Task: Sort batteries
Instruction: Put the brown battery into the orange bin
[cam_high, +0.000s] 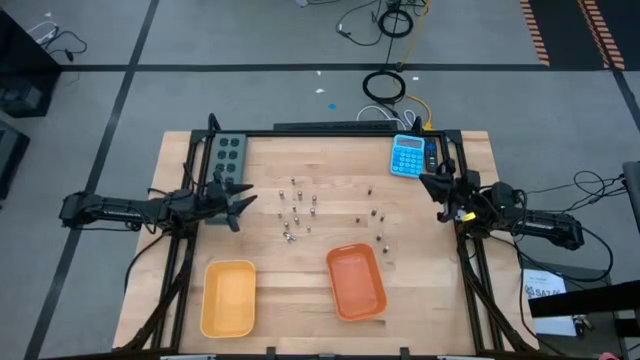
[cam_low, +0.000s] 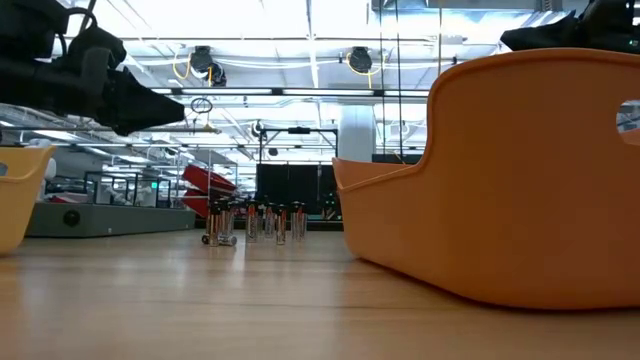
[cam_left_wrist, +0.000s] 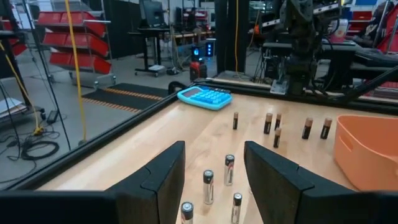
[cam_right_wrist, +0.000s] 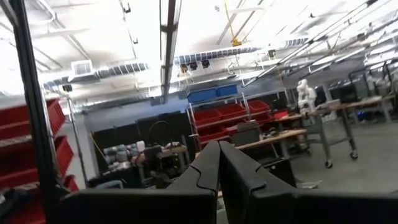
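Several small dark and silvery batteries (cam_high: 296, 214) stand upright on the wooden table, most in a loose cluster at mid-table and a few more toward the right (cam_high: 376, 216); the low view shows the batteries (cam_low: 250, 222) with one lying on its side. My left gripper (cam_high: 240, 204) hovers open at the cluster's left edge; in the left wrist view the left gripper (cam_left_wrist: 214, 171) has batteries (cam_left_wrist: 229, 169) just ahead of its spread fingers, apart from them. My right gripper (cam_high: 437, 192) waits shut at the table's right side, raised, and the right gripper (cam_right_wrist: 219, 155) looks into the room.
A yellow tray (cam_high: 228, 297) and an orange tray (cam_high: 356, 282) sit near the table's near edge; the orange tray (cam_low: 520, 180) fills the low view's right. A blue calculator (cam_high: 408, 155) lies far right, a grey power strip (cam_high: 227, 152) far left. Bare wood lies between cluster and trays.
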